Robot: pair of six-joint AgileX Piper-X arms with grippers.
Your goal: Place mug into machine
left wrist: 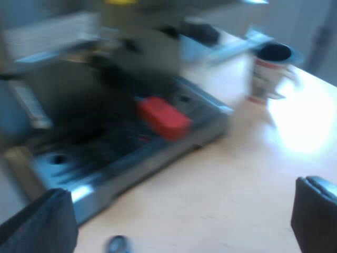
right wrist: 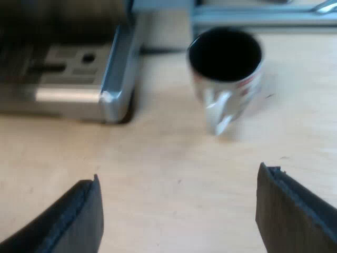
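A white mug (right wrist: 226, 74) with red markings and a dark inside stands upright on the light wooden table, its handle turned toward my right gripper (right wrist: 179, 216). That gripper is open, a short way back from the mug, nothing between its fingers. The mug (left wrist: 268, 74) also stands on the table beyond the espresso machine (left wrist: 131, 105). The holder's red handle end (left wrist: 163, 117) sticks out over the machine's drip tray (left wrist: 131, 158). My left gripper (left wrist: 184, 221) is open above the table just before the drip tray's edge.
The drip tray's metal corner (right wrist: 113, 95) lies close beside the mug, with bare table (right wrist: 174, 158) between them. A small dark round object (left wrist: 117, 244) lies on the table near my left fingers. A metal rail (right wrist: 263, 16) runs behind the mug.
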